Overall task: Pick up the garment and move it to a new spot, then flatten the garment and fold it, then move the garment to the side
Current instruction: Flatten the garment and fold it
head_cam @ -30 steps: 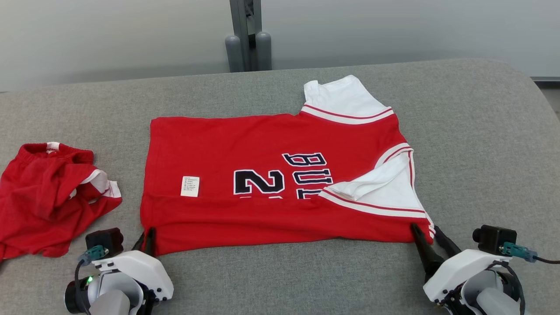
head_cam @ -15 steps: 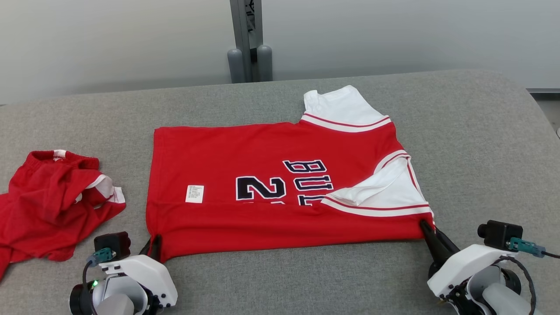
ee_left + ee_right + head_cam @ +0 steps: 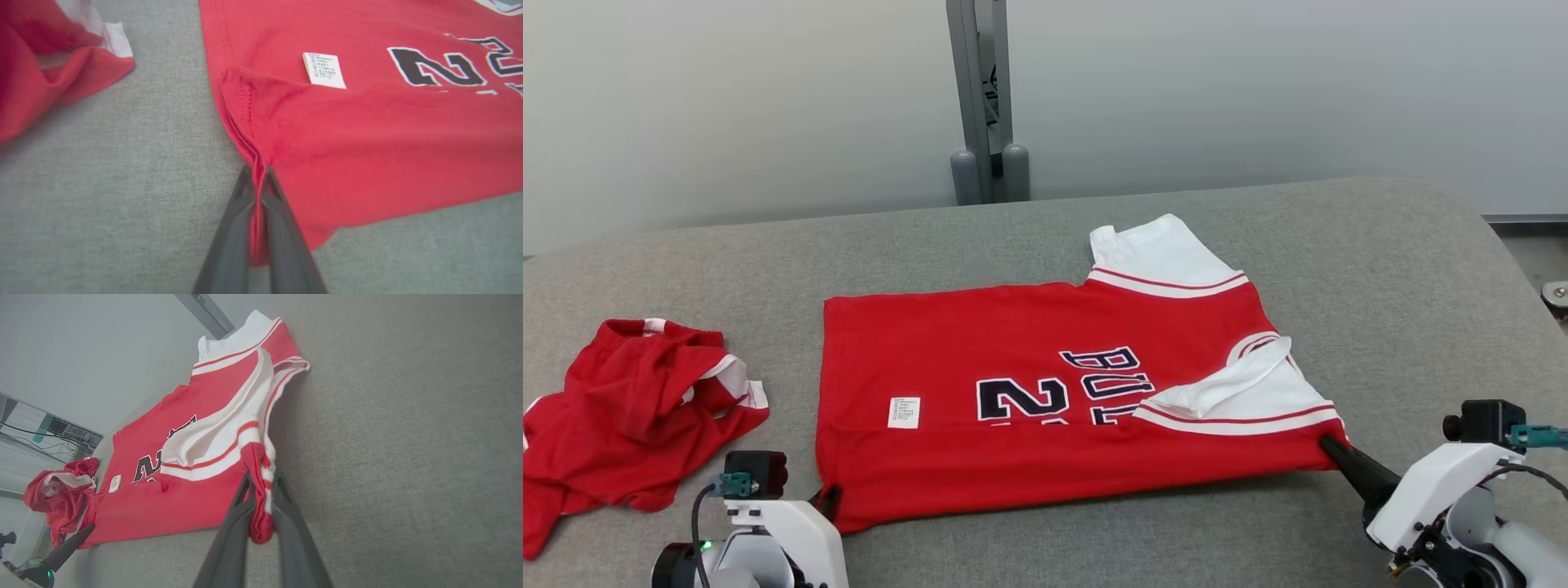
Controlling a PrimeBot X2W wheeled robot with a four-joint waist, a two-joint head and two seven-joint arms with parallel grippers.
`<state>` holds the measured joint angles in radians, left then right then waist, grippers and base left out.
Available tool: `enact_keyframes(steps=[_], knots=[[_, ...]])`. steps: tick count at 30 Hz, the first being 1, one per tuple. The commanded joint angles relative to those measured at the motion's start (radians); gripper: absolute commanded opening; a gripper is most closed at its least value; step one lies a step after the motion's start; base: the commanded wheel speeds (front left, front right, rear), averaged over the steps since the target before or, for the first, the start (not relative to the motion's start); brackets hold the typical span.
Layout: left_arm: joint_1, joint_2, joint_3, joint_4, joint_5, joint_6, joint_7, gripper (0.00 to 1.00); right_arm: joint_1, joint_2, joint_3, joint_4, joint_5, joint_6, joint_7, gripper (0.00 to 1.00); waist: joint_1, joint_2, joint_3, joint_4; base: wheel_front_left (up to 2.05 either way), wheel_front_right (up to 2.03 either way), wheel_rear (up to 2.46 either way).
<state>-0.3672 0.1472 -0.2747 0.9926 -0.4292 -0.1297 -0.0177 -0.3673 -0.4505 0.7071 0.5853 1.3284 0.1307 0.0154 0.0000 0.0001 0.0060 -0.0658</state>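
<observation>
The garment (image 3: 1045,384), a red jersey with white sleeves and dark lettering, lies partly folded on the grey table (image 3: 1405,294). My left gripper (image 3: 829,496) is shut on its near left corner, and in the left wrist view red cloth is pinched between the dark fingers (image 3: 245,212) of that gripper (image 3: 256,173). My right gripper (image 3: 1327,445) is shut on the near right corner by the striped sleeve hem; the right wrist view shows the bunched red and white edge of the garment (image 3: 192,449) clamped in that gripper (image 3: 261,477). Both held corners are lifted slightly off the table.
A crumpled red pair of shorts (image 3: 629,408) lies at the left of the table, close to my left arm. A grey post (image 3: 980,98) stands behind the table's far edge. The table's right edge curves down at the far right.
Both grippers have shut on the garment's near corners and lifted them slightly. The head camera has tilted up, so the whole scene sits lower in the picture.
</observation>
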Motion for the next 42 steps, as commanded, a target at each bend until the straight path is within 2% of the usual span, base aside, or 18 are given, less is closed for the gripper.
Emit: enact_keyframes(steps=[1, 9, 10, 12, 21, 30, 31, 32, 33, 37, 42], knots=[[0.011, 0.019, -0.013, -0.019, -0.012, -0.001, 0.015, 0.0, 0.006, -0.017, 0.0, -0.008, 0.011, 0.0, 0.013, 0.0, 0.0, -0.0001, -0.006, -0.002, 0.0, 0.0, 0.0], [0.091, 0.154, -0.129, -0.253, -0.114, -0.001, 0.233, 0.0, 0.031, -0.096, 0.026, -0.064, 0.095, 0.0, 0.192, 0.0, 0.0, -0.0001, -0.024, 0.0, 0.0, 0.0, 0.0], [0.121, 0.188, -0.146, -0.32, -0.138, -0.001, 0.289, 0.0, 0.044, -0.113, 0.028, -0.079, 0.12, 0.0, 0.236, 0.0, 0.0, -0.0001, -0.027, 0.002, 0.0, 0.0, 0.0], [0.154, 0.223, -0.15, -0.38, -0.148, 0.0, 0.335, 0.0, 0.06, -0.13, 0.027, -0.094, 0.152, 0.0, 0.283, 0.0, 0.0, -0.0001, -0.031, 0.003, 0.0, 0.0, 0.0], [0.308, 0.314, -0.162, -0.656, -0.179, 0.046, 0.507, 0.0, 0.14, -0.193, 0.031, -0.164, 0.259, 0.0, 0.44, 0.0, 0.0, -0.0001, -0.045, 0.003, 0.0, 0.0, 0.0], [0.391, 0.364, -0.153, -0.826, -0.204, 0.101, 0.597, 0.0, 0.193, -0.222, 0.036, -0.19, 0.287, 0.0, 0.458, 0.0, 0.0, -0.0001, -0.047, 0.001, 0.0, 0.0, 0.0], [0.397, 0.367, -0.152, -0.84, -0.203, 0.111, 0.602, 0.3, 0.194, -0.224, 0.038, -0.183, 0.288, 0.0, 0.456, 0.14, 0.0, -0.0001, -0.047, 0.0, 0.0, 0.0, 0.0], [0.401, 0.369, -0.152, -0.851, -0.195, 0.118, 0.601, 0.78, 0.193, -0.223, 0.038, -0.176, 0.287, 0.0, 0.45, 0.59, 0.0, -0.0001, -0.047, 0.0, 0.0, 0.0, 0.0], [0.405, 0.369, -0.153, -0.86, -0.192, 0.125, 0.604, 1.0, 0.194, -0.22, 0.04, -0.165, 0.296, 0.0, 0.456, 1.0, 0.0, -0.0001, -0.047, 0.0, 0.0, 0.0, 0.0], [0.419, 0.38, -0.148, -0.892, -0.196, 0.143, 0.621, 1.0, 0.17, -0.225, 0.036, -0.147, 0.299, 0.0, 0.447, 1.0, 0.0, -0.0001, -0.047, -0.001, 0.0, 0.0, 0.0], [0.381, 0.39, -0.111, -0.914, -0.154, 0.2, 0.57, 1.0, 0.129, -0.238, 0.022, -0.131, 0.267, 0.0, 0.397, 1.0, 0.0, -0.0001, -0.04, -0.003, 0.0, 0.0, 0.0]])
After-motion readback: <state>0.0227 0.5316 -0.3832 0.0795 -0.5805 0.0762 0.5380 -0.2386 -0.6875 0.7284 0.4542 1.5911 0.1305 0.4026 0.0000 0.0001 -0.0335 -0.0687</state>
